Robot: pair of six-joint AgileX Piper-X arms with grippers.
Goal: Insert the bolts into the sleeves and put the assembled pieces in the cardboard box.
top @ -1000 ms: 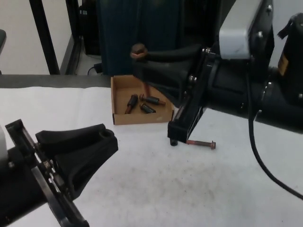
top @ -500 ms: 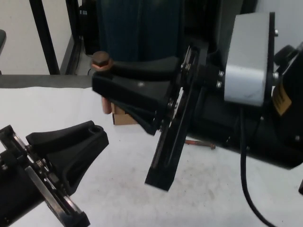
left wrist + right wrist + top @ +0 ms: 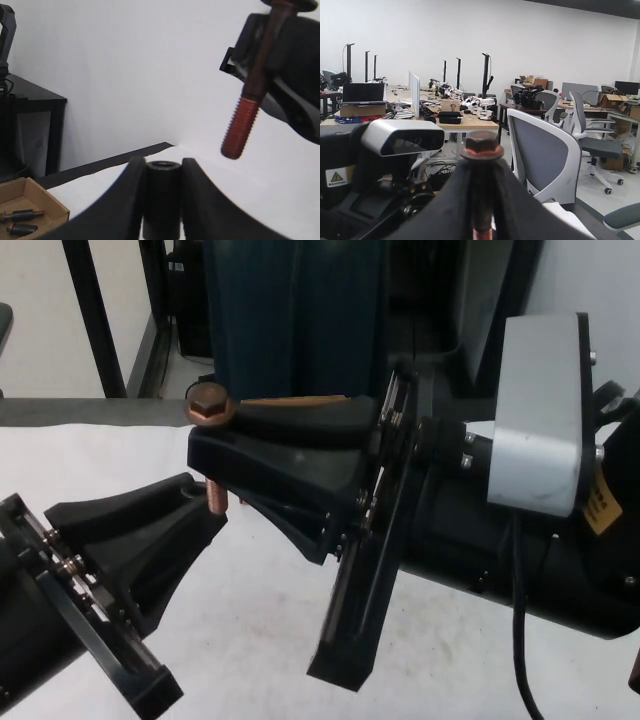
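Hovering above the white-covered bench (image 3: 260, 640) in the high view, the right gripper (image 3: 212, 435) occupies the centre of the scene. Its jaws pinch a copper-coloured hex-head steel bolt (image 3: 208, 405) just under the head, and the shank hangs down. The left gripper (image 3: 190, 512) rises from the near left, its tip close beside the bolt's lower end.

From the left wrist view, the left gripper (image 3: 161, 172) has its jaws pressed on a short black cylindrical sleeve (image 3: 161, 200), held upright with its open mouth facing up. The bolt (image 3: 247, 95) hangs threaded end down, higher than the sleeve and off to one side of the bore, leaning slightly and not touching it. The brown cardboard box (image 3: 35, 192) sits on the bench beyond, with three assembled pieces (image 3: 20, 216) lying inside.

From the right wrist view, the bolt's hex head (image 3: 481, 145) sits above the right gripper (image 3: 481, 200), whose jaws are clamped on the shank.

The step in hand appears to be lining up bolt and sleeve for insertion, and threads and bore have not yet met. The next move likely calls for carrying the threaded tip squarely over the sleeve's mouth. The shank would then need straightening to match the bore before it goes down, while the left jaws hold the sleeve steady.
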